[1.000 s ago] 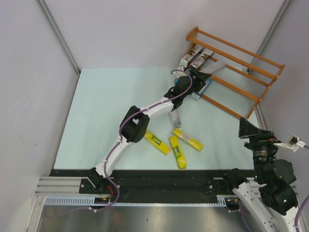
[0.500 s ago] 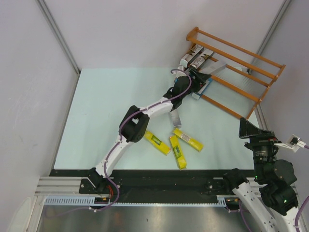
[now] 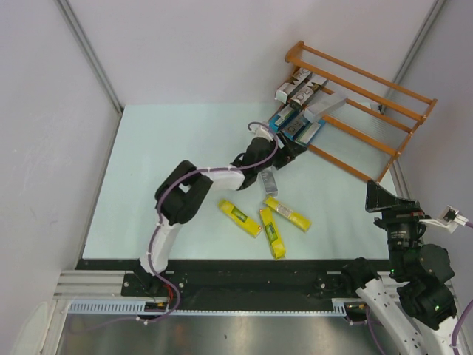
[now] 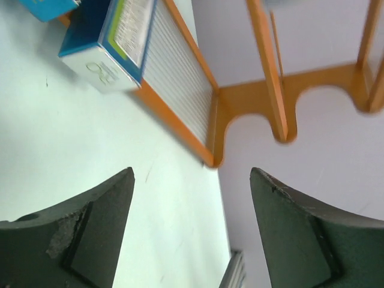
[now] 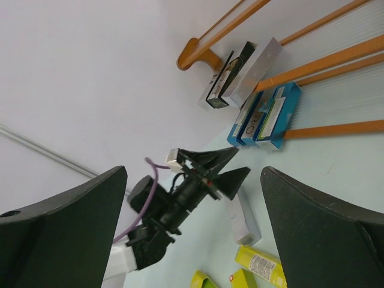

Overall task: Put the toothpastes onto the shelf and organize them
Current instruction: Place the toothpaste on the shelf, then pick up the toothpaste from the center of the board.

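Toothpastes (image 3: 287, 213) are split between shelf and bench in the top view: silver cartons (image 3: 299, 83) and blue cartons (image 3: 295, 126) lie across the rails at the left end of the shelf (image 3: 377, 103). One loose silver carton (image 3: 267, 180) and three yellow cartons (image 3: 271, 231) lie on the bench (image 3: 170, 148), short of it. The left arm (image 3: 211, 176) reaches out so that the left jaws sit just beside the blue cartons, with the loose silver carton just to their near side. The right jaws hang at the near right corner, well apart from every carton. From the left wrist we see the left jaws wide and empty. A blue carton end (image 4: 102, 66) lies ahead and to the left, poking out past the shelf's front rail (image 4: 180, 123), and no carton lies between the jaws. We judge that overhang the main hazard: a careless swing of the wide jaws could clip it and drag cartons off the rail. From the right wrist the right jaws are also wide and empty, looking across at the shelved cartons and at the loose silver one just beside the left jaws. The yellow cartons lie close together, so closing on one may shove its neighbour askew.
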Controlling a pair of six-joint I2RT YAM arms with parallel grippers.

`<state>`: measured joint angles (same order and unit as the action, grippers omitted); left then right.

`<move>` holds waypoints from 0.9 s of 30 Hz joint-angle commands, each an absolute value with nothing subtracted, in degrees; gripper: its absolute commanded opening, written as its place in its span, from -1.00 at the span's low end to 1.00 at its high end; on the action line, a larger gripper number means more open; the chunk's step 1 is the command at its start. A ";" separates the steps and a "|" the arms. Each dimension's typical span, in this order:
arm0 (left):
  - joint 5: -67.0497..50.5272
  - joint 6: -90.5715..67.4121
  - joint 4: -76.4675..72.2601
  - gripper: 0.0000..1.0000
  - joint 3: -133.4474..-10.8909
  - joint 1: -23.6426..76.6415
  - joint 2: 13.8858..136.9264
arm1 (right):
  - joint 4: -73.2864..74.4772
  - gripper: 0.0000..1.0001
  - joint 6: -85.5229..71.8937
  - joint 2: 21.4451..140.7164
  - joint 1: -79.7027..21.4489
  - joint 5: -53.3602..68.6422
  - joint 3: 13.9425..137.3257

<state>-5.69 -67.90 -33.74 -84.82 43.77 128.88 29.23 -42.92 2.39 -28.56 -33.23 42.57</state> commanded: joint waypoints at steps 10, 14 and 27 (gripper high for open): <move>1.56 -39.30 -11.02 0.96 -66.71 44.12 95.55 | 25.67 0.99 -43.86 8.08 -28.92 -27.96 42.98; 11.21 -33.85 1.91 0.99 -66.36 44.30 90.63 | 20.41 1.00 -44.12 11.07 -28.92 -23.57 40.61; 16.44 -30.76 20.74 0.99 -69.43 45.97 90.17 | 12.04 0.99 -46.32 20.31 -28.92 -16.96 36.83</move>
